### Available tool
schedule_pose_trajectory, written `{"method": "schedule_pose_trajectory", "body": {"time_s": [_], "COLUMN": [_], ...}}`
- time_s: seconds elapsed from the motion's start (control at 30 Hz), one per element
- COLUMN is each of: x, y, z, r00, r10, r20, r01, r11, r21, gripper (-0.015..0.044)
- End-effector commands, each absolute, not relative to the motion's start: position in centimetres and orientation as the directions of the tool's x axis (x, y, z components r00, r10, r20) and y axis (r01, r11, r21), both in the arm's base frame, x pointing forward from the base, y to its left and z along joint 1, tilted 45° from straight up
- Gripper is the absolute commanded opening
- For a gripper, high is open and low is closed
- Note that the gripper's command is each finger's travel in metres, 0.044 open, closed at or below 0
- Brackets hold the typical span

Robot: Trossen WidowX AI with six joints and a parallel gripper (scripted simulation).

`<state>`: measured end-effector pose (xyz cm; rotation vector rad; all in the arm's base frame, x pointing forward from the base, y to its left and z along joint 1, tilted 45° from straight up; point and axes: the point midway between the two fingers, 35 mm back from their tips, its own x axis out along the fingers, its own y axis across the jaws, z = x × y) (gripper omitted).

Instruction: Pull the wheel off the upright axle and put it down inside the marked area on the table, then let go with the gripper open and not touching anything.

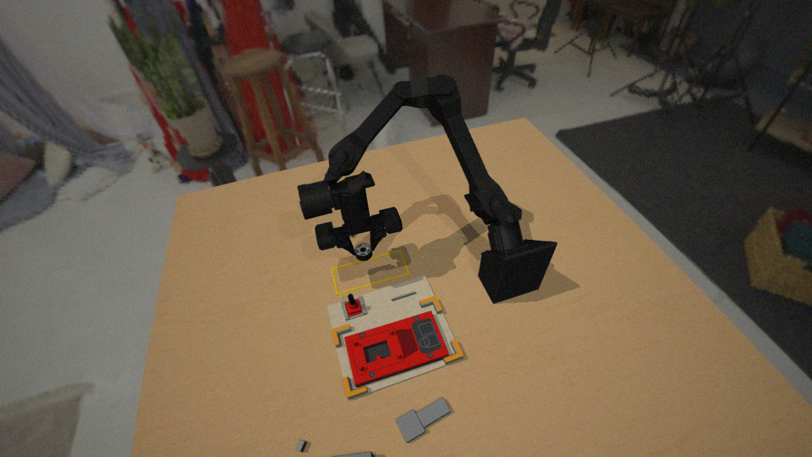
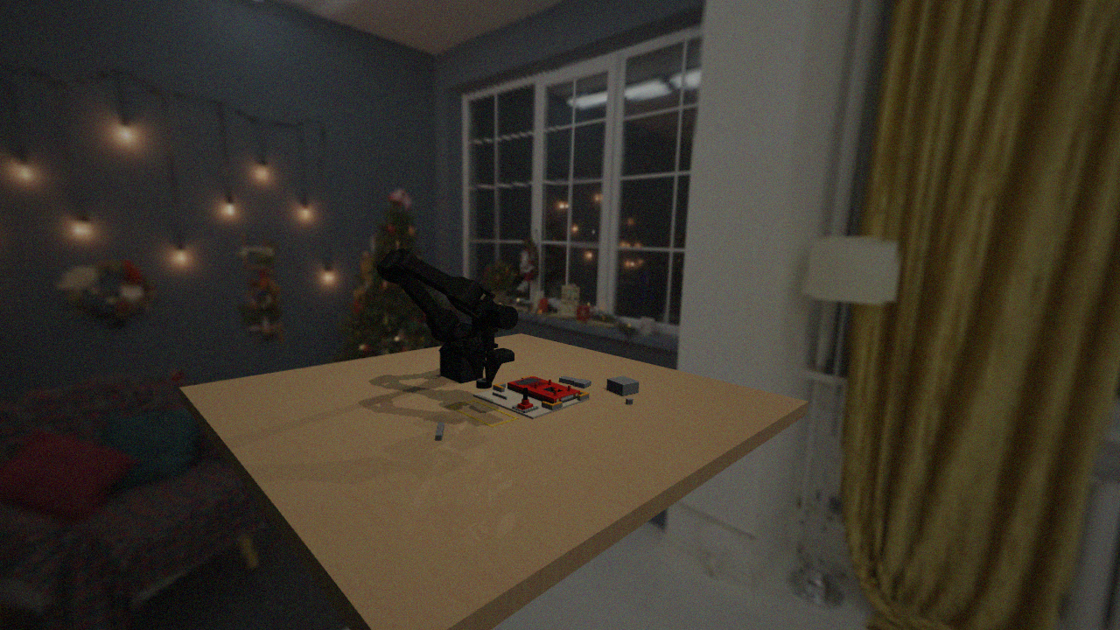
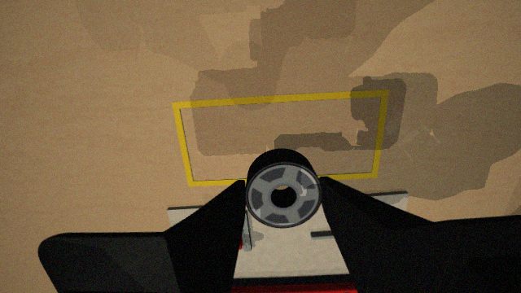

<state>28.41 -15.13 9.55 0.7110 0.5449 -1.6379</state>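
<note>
The wheel [image 1: 363, 251] [image 2: 485, 383] [image 3: 266, 191] is black with a grey spoked hub and a central hole. My gripper [image 1: 363, 250] [image 2: 485, 382] [image 3: 282, 185] is shut on it, one finger on each side, and holds it above the table. The yellow outline of the marked area [image 1: 335, 281] [image 2: 504, 421] [image 3: 260, 99] lies flat on the table; in the wrist view the wheel overlaps its near edge. The upright axle [image 1: 351, 301] [image 2: 525, 395] is a bare black peg on a red base. Fingers partly hide that base in the wrist view.
A pale board [image 1: 380, 304] lies beside the marked area, carrying the axle, a red plate [image 1: 397, 364] and orange corner brackets [image 1: 431, 301]. Grey blocks [image 1: 411, 424] [image 2: 622, 385] lie beyond it. A small grey piece [image 2: 439, 431] lies on the marked area's other side.
</note>
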Motion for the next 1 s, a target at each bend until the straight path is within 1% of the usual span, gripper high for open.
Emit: {"method": "schedule_pose_trajectory", "body": {"time_s": [0.0, 0.33, 0.47, 0.83, 0.87, 0.97], "x": [28.1, 27.2, 27.1, 27.2, 27.3, 27.6], "y": [-16.2, -20.0, -20.3, -20.1, -19.9, -18.5], "z": [8.1, 4.5, 4.2, 4.8, 5.0, 6.3], "r00": [-0.116, -0.116, -0.117, -0.119, -0.119, -0.117], "r10": [-0.696, -0.7, -0.701, -0.702, -0.701, -0.699], "r20": [-0.709, -0.704, -0.704, -0.703, -0.703, -0.705], "r01": [0.983, 0.983, 0.983, 0.982, 0.982, 0.982], "r11": [-0.181, -0.181, -0.181, -0.189, -0.188, -0.186], "r21": [0.017, 0.017, 0.017, 0.022, 0.022, 0.02], "gripper": [0.0, 0.0, 0.0, 0.0289, 0.03, 0.03]}}
